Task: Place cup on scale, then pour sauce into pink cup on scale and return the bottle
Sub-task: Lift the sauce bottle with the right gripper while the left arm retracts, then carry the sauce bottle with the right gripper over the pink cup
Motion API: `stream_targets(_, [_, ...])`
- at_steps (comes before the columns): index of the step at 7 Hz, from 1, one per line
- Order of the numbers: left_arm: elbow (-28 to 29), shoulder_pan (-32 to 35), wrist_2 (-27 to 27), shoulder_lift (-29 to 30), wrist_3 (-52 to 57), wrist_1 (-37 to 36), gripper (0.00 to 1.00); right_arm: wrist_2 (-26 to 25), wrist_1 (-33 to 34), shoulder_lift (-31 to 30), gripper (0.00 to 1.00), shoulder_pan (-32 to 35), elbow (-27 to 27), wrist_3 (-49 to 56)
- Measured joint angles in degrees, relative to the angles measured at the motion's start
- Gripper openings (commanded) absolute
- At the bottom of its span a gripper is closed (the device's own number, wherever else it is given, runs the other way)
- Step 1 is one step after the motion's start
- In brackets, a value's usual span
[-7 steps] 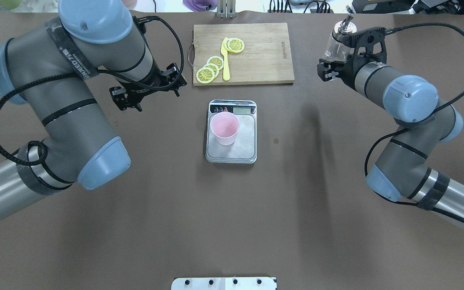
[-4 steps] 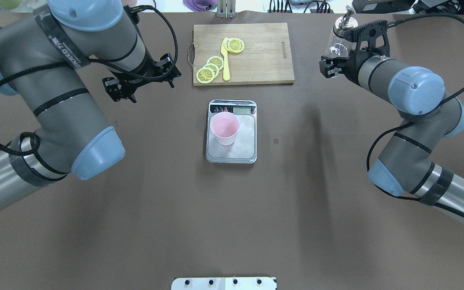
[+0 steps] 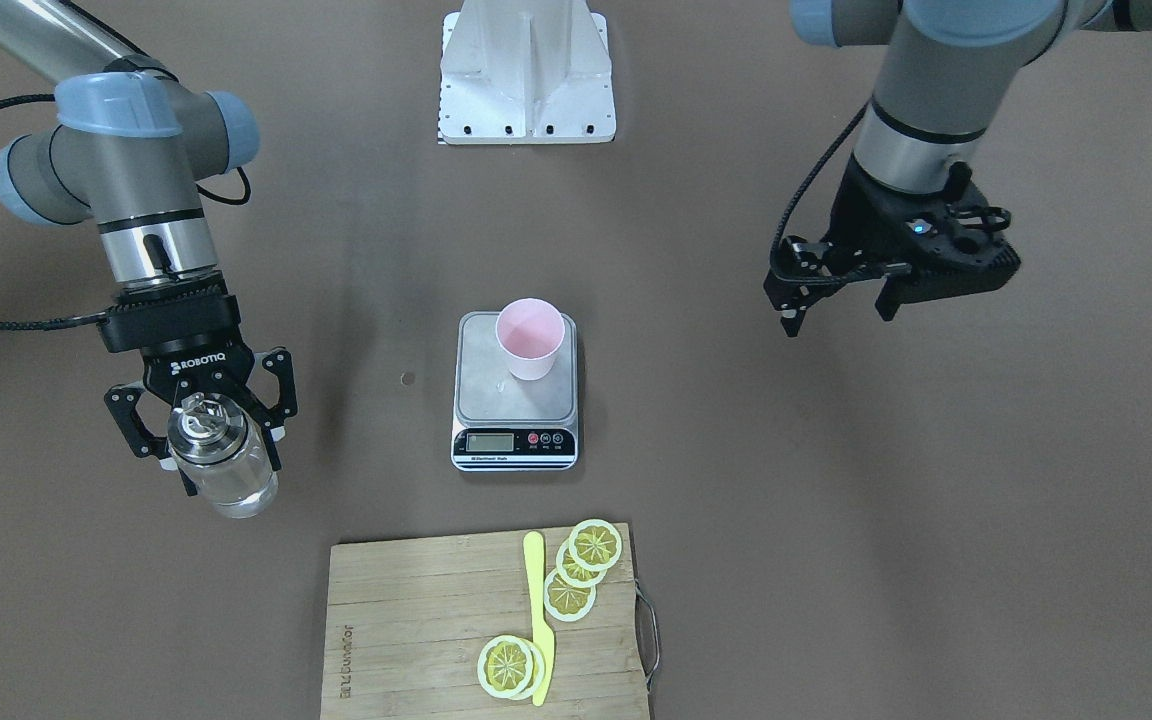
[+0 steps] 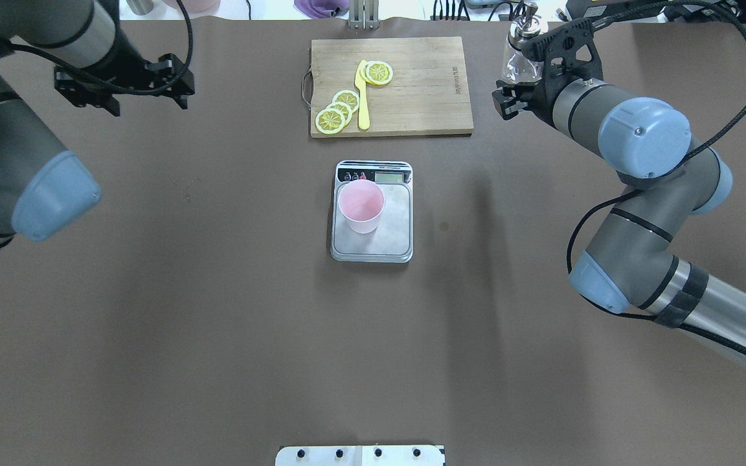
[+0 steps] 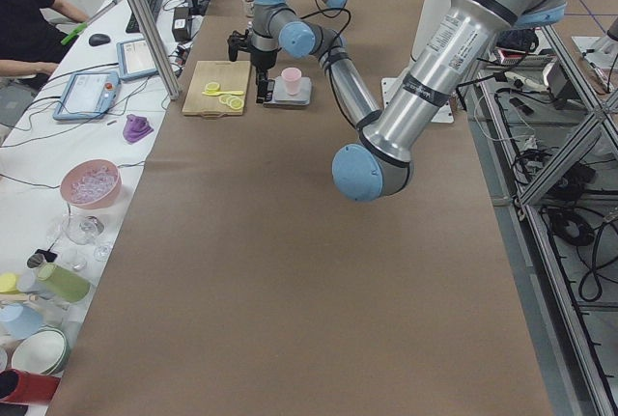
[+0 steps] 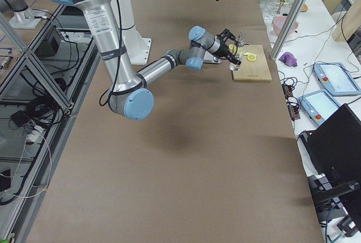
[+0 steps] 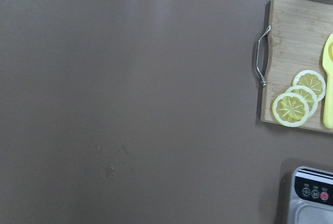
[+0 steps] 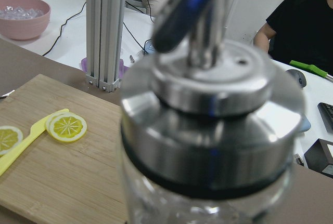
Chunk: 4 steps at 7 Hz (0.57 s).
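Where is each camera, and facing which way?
Front-facing: across table, facing robot; both arms, base.
Overhead: behind robot, looking down; both arms.
Exterior left: table end; left arm nearest.
Exterior right: other end; right arm nearest.
Left wrist: down at table; no body.
Right wrist: close on the bottle.
Front and overhead share cup on scale.

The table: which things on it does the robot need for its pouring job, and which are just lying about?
Part of the job: pink cup, scale under it, glass bottle.
Just lying about: wooden cutting board, lemon slices, yellow knife.
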State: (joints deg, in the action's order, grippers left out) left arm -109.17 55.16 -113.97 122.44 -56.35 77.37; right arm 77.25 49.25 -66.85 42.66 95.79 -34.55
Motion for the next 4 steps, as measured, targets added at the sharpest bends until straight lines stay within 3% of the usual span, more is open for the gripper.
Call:
stream_targets(2, [0.65, 5.61, -0.98, -3.74, 10.83, 1.34, 0.98, -2.86, 2.41, 0.86, 0.0, -2.14, 1.7, 5.18])
stream_targets(4, [2.29, 9.85, -2.29, -6.05, 16.74, 1.91, 0.98, -11.53, 6.21, 1.68, 0.0, -7.68, 2.51, 11.47])
